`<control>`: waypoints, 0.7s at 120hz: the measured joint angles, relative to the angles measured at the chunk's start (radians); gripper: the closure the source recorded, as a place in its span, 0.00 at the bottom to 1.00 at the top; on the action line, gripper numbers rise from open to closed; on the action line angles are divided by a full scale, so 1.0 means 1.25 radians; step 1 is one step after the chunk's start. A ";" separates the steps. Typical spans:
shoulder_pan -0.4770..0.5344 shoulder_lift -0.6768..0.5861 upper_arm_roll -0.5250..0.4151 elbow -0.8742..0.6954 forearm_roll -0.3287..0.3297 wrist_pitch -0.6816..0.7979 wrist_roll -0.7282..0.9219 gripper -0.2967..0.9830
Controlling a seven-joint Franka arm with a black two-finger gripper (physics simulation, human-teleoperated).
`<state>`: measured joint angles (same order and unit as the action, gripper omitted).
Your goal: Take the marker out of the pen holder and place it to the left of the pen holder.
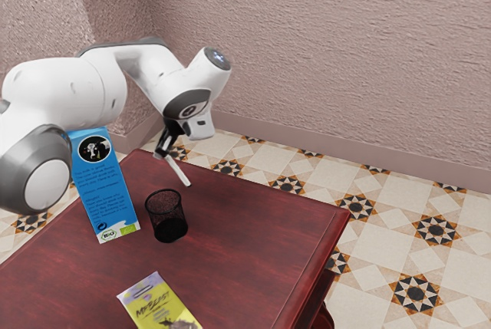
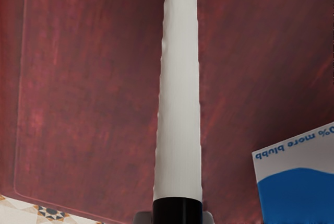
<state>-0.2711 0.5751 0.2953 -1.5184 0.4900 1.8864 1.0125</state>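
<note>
The desk [image 1: 245,229] gives me room beyond the pen holder [image 1: 169,228] in the exterior view, and I judge that side to be its left, so I'd set down there. The carton [image 1: 106,187] stands near the pen holder, so I'd swing my wrist away from it, not across it. The pen holder is upright and looks light; one brush could tip it, so I'd keep everything well off its rim.

My jaws are pinched on the marker [image 1: 177,170], which is out of the pen holder and slanting downward beyond it. I can't tell whether its low end touches the desk. I'd turn it closer to flat, lower slowly, and let go only once it rests along its length; dropped on its end, it could roll.

The marker is long, slim and straight, with a plain off-white barrel, slightly rippled along its edges. The grip is at its black end [image 2: 177,211], smooth and short.
</note>
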 joint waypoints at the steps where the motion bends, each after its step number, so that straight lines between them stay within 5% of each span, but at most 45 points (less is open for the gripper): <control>1: 0.000 0.000 0.000 0.000 0.000 0.000 0.002 0.77; 24: 0.000 0.000 0.001 -0.001 -0.003 -0.004 0.040 0.47; 49: -0.012 -0.011 0.000 -0.001 -0.014 -0.008 0.066 0.32; 62: -0.082 -0.266 -0.014 -0.009 -0.093 -0.088 -0.007 0.29; 69: -0.023 -0.408 -0.113 0.006 -0.122 -0.150 -0.083 0.27; 74: 0.037 -0.452 -0.173 0.013 -0.142 -0.186 -0.130 0.27; 84: 0.054 -0.464 -0.172 -0.008 -0.199 -0.239 -0.211 0.25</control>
<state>-0.2041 -0.0048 0.0806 -1.5280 0.2408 1.5879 0.7483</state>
